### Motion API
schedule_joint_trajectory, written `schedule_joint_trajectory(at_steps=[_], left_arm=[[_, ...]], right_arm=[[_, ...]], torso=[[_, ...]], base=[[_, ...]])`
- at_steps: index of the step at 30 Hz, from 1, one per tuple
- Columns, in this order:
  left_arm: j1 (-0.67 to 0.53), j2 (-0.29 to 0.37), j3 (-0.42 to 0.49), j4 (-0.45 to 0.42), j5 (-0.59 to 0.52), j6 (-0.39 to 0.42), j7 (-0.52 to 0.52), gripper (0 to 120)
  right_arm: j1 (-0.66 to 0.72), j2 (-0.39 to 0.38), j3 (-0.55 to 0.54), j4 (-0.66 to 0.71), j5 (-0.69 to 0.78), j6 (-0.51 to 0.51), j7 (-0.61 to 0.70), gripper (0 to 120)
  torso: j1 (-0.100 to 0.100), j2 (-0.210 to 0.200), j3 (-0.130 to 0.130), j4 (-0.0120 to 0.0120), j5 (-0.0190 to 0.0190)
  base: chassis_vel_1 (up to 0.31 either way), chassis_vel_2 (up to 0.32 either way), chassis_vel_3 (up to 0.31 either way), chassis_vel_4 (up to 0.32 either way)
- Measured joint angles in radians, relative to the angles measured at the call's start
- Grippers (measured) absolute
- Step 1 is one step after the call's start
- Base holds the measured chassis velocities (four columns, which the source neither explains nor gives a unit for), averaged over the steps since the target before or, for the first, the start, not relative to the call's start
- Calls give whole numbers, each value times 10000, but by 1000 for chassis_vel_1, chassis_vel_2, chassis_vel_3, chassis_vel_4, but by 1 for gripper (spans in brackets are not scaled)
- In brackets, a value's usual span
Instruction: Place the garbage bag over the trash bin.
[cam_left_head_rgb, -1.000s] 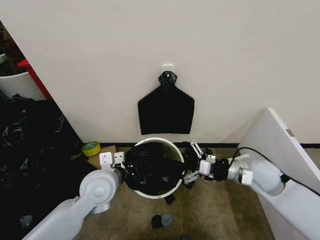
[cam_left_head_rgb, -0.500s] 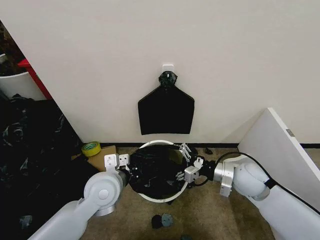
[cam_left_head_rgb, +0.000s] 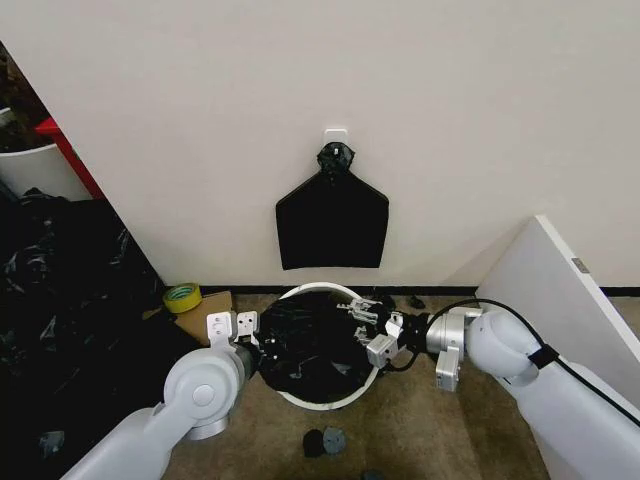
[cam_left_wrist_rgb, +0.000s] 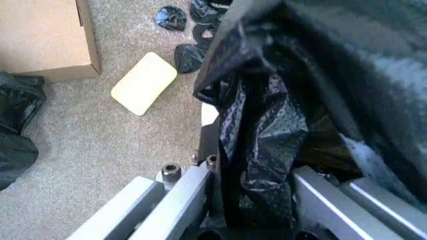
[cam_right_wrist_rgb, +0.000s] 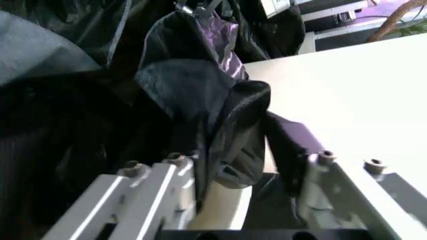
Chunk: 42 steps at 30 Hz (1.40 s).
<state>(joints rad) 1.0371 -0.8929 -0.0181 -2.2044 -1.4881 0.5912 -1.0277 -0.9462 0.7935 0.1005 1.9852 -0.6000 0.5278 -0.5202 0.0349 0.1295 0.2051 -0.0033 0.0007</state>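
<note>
Left end effector (cam_left_head_rgb: 256, 350) is clamped on a fold of the garbage bag (cam_left_head_rgb: 310, 345) at the bin's near-left rim; the left wrist view shows a bunched strip of film pinched between its two metal fingers (cam_left_wrist_rgb: 175, 199). Opposite it, across the bin's mouth, the right end effector (cam_left_head_rgb: 372, 325) is closing on another fold of the same bag, which the right wrist view shows gathered between its fingers (cam_right_wrist_rgb: 160, 192).

Between the two end effectors sits the trash bin (cam_left_head_rgb: 322, 290), one round pale bucket on the carpet, with the bag spread over most of its opening and the far rim showing bare.

I judge the bag to be very light, limp and slippery: thin glossy film that crumples, sags and could slide out of a pinch or tear if pulled hard against the rim. Its hem is the place to hold, at opposite sides, so the mouth can be stretched wider than the rim.

Counted: one bin, one bag in hand, two end effectors, the left gripping, the right still closing.
</note>
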Motion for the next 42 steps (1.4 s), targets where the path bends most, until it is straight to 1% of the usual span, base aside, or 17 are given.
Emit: schedule_joint_trajectory(at_steps=[2, 7, 9, 11, 14, 15, 18, 20, 21, 24, 26, 30, 35, 37, 39, 41, 42], left_arm=[[21, 5, -3, -22, -7, 6, -6, 0], [68, 29, -3, -103, -33, 31, -35, 0], [67, 32, -9, -110, -39, 34, -39, 0], [69, 47, -28, -118, -44, 40, -43, 0], [133, 95, -40, -169, -42, 81, -51, 0], [133, 95, -40, -169, -42, 81, -51, 0], [133, 162, 126, -278, -23, 187, -55, 0], [120, 212, 265, -408, -21, 315, -47, 0], [120, 212, 265, -408, -21, 315, -47, 0], [183, 291, 361, -659, -21, 544, -30, 0], [216, 355, 453, -816, -20, 728, -22, 0], [285, 408, 479, -1034, -21, 893, -17, 0], [406, 474, 421, -1347, -33, 970, -17, 0], [445, 496, 358, -1442, -38, 981, -18, 0], [408, 503, 263, -1468, -40, 981, -23, 0], [298, 502, 86, -1429, -47, 960, -15, 0], [298, 502, 86, -1429, -47, 960, -15, 0]], right_arm=[[-12, 3, -16, 0, 41, -13, 0, 23], [-33, -59, -46, -5, 514, -193, 1, 2], [-40, -114, -56, -10, 778, -310, -3, 0], [-49, -258, -83, -28, 1738, -747, -51, 0], [-186, -631, -338, -92, 4479, -2132, 445, 0], [-186, -631, -338, -92, 4479, -2132, 445, 0], [-510, -899, -531, -41, 6926, -3501, 1522, 0], [-797, -1032, -553, 67, 8637, -4608, 2469, 0], [-797, -1032, -553, 67, 8637, -4608, 2469, 0], [-991, -1077, -561, 218, 10160, -5539, 3310, 0], [-1085, -1084, -522, 296, 10894, -5857, 3651, 0], [-1113, -1084, -428, 327, 11121, -6271, 3988, 0], [-1179, -1129, -273, 186, 10545, -6431, 4048, 0], [-1256, -1169, -172, 74, 10202, -6186, 3788, 0], [-1379, -1221, -60, -33, 9570, -5607, 3508, 0], [-1507, -1293, 133, -137, 9016, -4964, 2937, 5], [-1507, -1293, 133, -137, 9016, -4964, 2937, 5]], torso=[[0, 0, 0, 0, 0], [0, 0, 0, 1, 1], [0, 0, 0, 0, 0], [0, 0, 0, -1, 1], [0, 0, 0, 1, -1], [0, 0, 0, 1, -1], [0, 0, 0, 2, 2], [0, 0, 0, -4, -1], [0, 0, 0, -4, -1], [-1, 0, 0, 0, 2], [-2, 0, 0, 0, 1], [-2, 0, 0, 0, 1], [-2, 0, 0, 0, 1], [-2, 0, 0, 0, 1], [-2, 0, 0, 1, 1], [-2, 0, 0, -1, 1], [-2, 0, 0, -1, 1]], base=[[0, 0, 0, 0], [0, 0, 0, 0], [0, 0, 0, 0], [0, 0, 0, 0], [0, 0, 0, 0], [0, 0, 0, 0], [0, 0, 0, 0], [0, 0, 0, 0], [0, 0, 0, 0], [0, 0, 0, 0], [0, 0, 0, 0], [0, 0, 0, 0], [0, 0, 0, 0], [0, 0, 0, 0], [0, 0, 0, 0], [0, 0, 0, 0], [0, 0, 0, 0]])
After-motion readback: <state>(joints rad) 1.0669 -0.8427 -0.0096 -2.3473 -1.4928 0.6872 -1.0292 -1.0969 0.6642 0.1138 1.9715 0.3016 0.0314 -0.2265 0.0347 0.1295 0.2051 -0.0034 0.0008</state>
